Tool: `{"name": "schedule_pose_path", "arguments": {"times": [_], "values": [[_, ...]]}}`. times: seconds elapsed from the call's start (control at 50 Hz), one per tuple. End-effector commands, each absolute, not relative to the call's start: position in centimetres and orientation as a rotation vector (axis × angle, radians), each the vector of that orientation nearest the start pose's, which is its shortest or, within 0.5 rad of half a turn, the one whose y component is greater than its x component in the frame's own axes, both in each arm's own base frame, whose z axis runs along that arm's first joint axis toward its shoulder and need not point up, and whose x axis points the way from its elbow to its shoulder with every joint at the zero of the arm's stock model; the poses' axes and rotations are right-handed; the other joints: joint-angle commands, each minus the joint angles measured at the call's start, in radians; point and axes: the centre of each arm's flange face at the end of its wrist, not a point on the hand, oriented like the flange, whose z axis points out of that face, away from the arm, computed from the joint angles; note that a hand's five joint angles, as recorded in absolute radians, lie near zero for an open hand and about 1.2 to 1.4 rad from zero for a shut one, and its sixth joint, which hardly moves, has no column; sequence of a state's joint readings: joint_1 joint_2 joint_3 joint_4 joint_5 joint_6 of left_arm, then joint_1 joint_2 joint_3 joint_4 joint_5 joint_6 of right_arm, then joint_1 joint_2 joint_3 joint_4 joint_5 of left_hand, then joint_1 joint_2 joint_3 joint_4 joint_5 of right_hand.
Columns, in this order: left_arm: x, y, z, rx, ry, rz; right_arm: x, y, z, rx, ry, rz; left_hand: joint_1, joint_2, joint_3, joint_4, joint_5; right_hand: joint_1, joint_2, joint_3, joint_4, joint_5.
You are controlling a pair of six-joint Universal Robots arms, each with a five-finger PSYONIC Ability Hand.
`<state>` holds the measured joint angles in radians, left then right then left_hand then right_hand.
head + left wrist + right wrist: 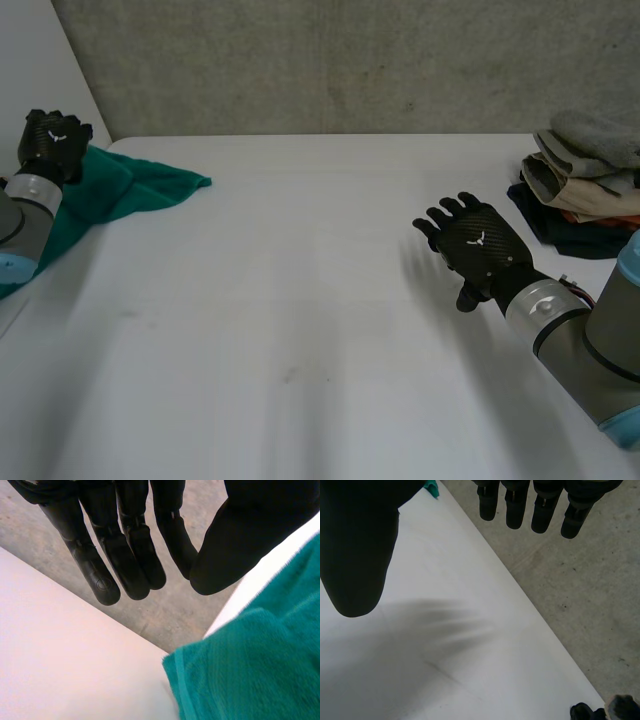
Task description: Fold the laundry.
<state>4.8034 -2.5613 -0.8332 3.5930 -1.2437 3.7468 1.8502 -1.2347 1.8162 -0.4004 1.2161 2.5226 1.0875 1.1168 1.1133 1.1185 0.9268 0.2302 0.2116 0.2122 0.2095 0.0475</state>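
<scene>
Nearest, the right arm [585,345] comes in over the white table [290,330] from the near right corner; its grey joint ends in the right hand [480,250], which hangs just above the bare tabletop with fingers [542,510] straight and spread, thumb out to the side, released and holding nothing; a small white mark sits on the back of this hand, too small to read as writing. Farther off, at the table's far left corner, the left arm [28,205] reaches over a teal-green towel [135,185] that lies rumpled there, one corner spilling toward the table's middle; the left hand [55,140] is over the towel's outer part, and its wrist view shows the fingers [125,565] curled in and close together with the thumb tip at the index finger, nearly closed and gripping nothing, the towel's hemmed edge under the palm and apart from the fingertips; one fingertip pad bears a small round embossed mark, not legible, and the back of the hand carries the same small white mark. At the far right edge lies a pile of clothes [585,180], grey on top, then tan, orange and dark layers; beyond the table's far edge lies a grey concrete floor [350,60].
</scene>
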Motion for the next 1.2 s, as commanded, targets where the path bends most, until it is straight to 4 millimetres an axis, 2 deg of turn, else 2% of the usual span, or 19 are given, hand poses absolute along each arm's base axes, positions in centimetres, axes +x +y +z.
{"name": "schedule_pose_path", "arguments": {"times": [0.02, 0.06, 0.22, 0.36, 0.62, 1.0, 1.2], "values": [[-10.9, -52.4, 13.5, 0.789, 1.753, -2.1, 24.8, -27.0, 16.5, -1.334, 1.948, -1.984, -0.818, -0.848, -0.844, -0.849, -0.832, -0.056, -0.037, -0.038, -0.035, -0.048], [-10.8, -52.3, 12.2, 0.8, 1.78, -2.068, 24.7, -27.0, 16.5, -1.333, 1.948, -1.987, -0.865, -0.894, -0.891, -0.896, -0.879, -0.056, -0.037, -0.038, -0.035, -0.048], [-10.1, -52.1, 9.1, 0.896, 1.756, -1.931, 24.8, -27.1, 16.6, -1.338, 1.942, -1.99, -0.854, -0.883, -0.879, -0.885, -0.867, -0.056, -0.037, -0.038, -0.035, -0.048], [-9.1, -52.7, 7.7, 0.922, 1.718, -1.872, 24.8, -27.0, 16.6, -1.343, 1.939, -1.991, -0.754, -0.783, -0.78, -0.785, -0.768, -0.056, -0.037, -0.038, -0.035, -0.048], [-7.9, -54.0, 7.3, 0.888, 1.673, -1.877, 24.8, -27.2, 16.5, -1.344, 1.939, -1.994, -0.648, -0.677, -0.674, -0.679, -0.662, -0.056, -0.037, -0.038, -0.035, -0.048], [-7.9, -54.5, 8.6, 0.878, 1.623, -1.907, 24.9, -27.2, 16.1, -1.35, 1.947, -1.979, -0.63, -0.66, -0.656, -0.661, -0.644, -0.056, -0.037, -0.038, -0.035, -0.048], [-8.3, -54.4, 8.6, 0.894, 1.621, -1.916, 24.9, -27.2, 16.0, -1.35, 1.948, -1.978, -0.613, -0.642, -0.639, -0.644, -0.627, -0.056, -0.037, -0.038, -0.035, -0.048]]}}
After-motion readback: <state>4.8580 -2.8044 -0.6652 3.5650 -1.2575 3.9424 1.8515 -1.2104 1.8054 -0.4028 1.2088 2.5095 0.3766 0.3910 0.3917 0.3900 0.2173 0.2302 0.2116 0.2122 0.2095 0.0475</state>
